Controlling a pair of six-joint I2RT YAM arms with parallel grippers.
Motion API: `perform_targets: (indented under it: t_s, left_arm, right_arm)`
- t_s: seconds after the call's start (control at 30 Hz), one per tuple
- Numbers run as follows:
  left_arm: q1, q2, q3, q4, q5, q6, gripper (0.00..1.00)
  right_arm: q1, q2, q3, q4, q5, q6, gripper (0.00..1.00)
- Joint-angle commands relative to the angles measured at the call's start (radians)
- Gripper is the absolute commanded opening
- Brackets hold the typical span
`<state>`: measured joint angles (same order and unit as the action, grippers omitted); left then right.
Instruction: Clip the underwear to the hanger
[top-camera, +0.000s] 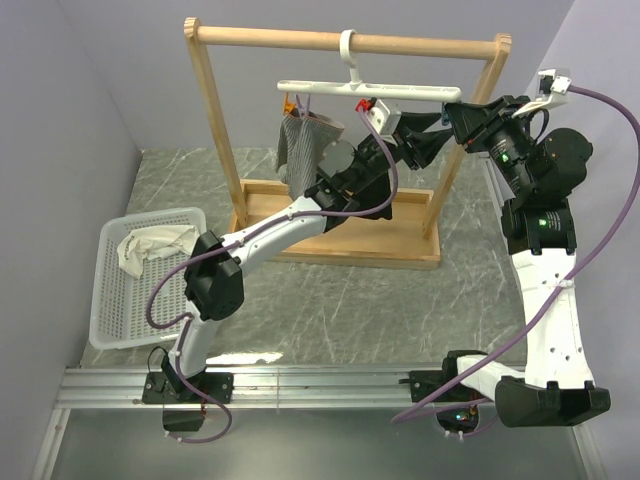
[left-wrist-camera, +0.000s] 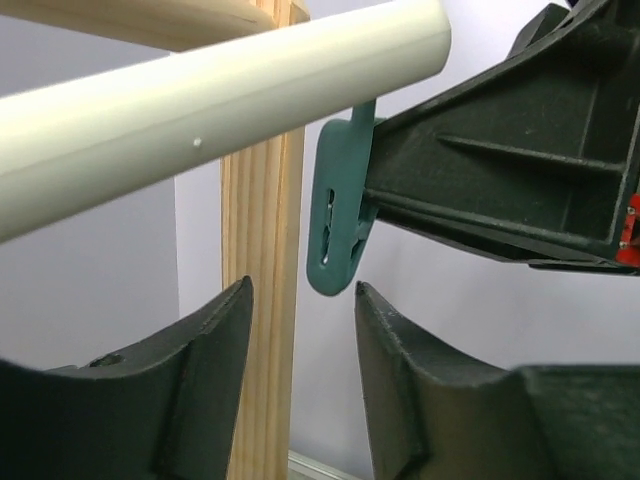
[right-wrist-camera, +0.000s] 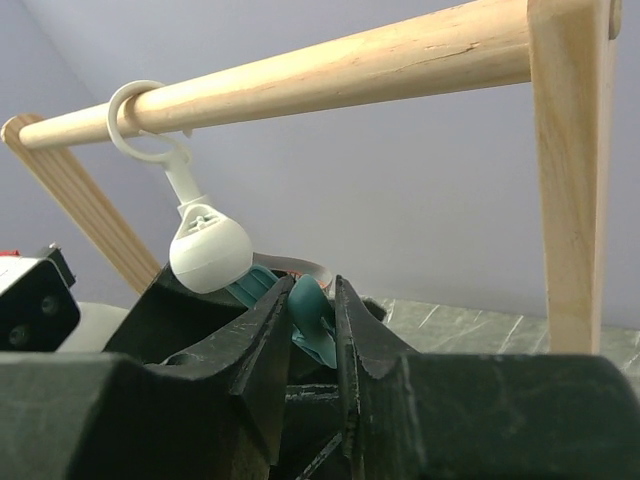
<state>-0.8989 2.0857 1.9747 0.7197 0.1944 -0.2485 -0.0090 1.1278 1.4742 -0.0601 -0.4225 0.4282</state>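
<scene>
The white hanger (top-camera: 370, 92) hangs by its hook (right-wrist-camera: 150, 130) from the wooden rack's top rod. Its bar (left-wrist-camera: 200, 110) crosses the left wrist view. Near the bar's right end hangs a teal clip (left-wrist-camera: 340, 215), and my right gripper (right-wrist-camera: 315, 320) is shut on that clip (right-wrist-camera: 318, 325); from above this gripper (top-camera: 447, 112) is at the bar's right end. My left gripper (left-wrist-camera: 303, 300) stands open just below the clip's lower tip, with nothing between its fingers, and in the top view it (top-camera: 418, 140) is under the bar. The underwear shows in the top view.
The grey striped underwear (top-camera: 297, 150) hangs from the bar's left part, beside an orange clip (top-camera: 290, 105). The wooden rack (top-camera: 215, 120) stands at the back on its base board. A white basket (top-camera: 110, 330) at the left holds a cream cloth (top-camera: 150, 245).
</scene>
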Motion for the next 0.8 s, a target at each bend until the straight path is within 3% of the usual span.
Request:
perform_targets:
  t_s: [0.0,0.2,0.27,0.3,0.4,0.53,0.77]
  left_arm:
    - [0.003,-0.003,0.072,0.043,-0.001,0.005,0.54]
    - [0.006,0.004,0.090,0.055,0.019,-0.006,0.51]
    - [0.006,0.005,0.093,0.057,0.030,-0.008,0.46]
    - [0.006,0.007,0.096,0.054,0.036,-0.009,0.38]
    - [0.006,0.010,0.101,0.041,0.040,-0.012,0.19]
    - [0.006,0.010,0.099,0.027,0.033,-0.009,0.04]
    - [0.005,0.013,0.096,0.012,0.028,0.000,0.00]
  right_arm:
    - [0.004,0.000,0.044,0.025,-0.042,0.021,0.27]
    - [0.004,-0.002,0.034,0.008,-0.056,0.024,0.27]
    - [0.004,-0.002,0.035,0.002,-0.061,0.024,0.26]
    - [0.004,-0.005,0.034,0.002,-0.062,0.029,0.26]
    - [0.004,-0.014,0.034,0.003,-0.058,0.029,0.35]
    - [0.004,-0.043,0.032,-0.003,-0.026,0.004,0.47]
    - [0.004,-0.114,-0.020,-0.018,0.011,-0.081,0.59]
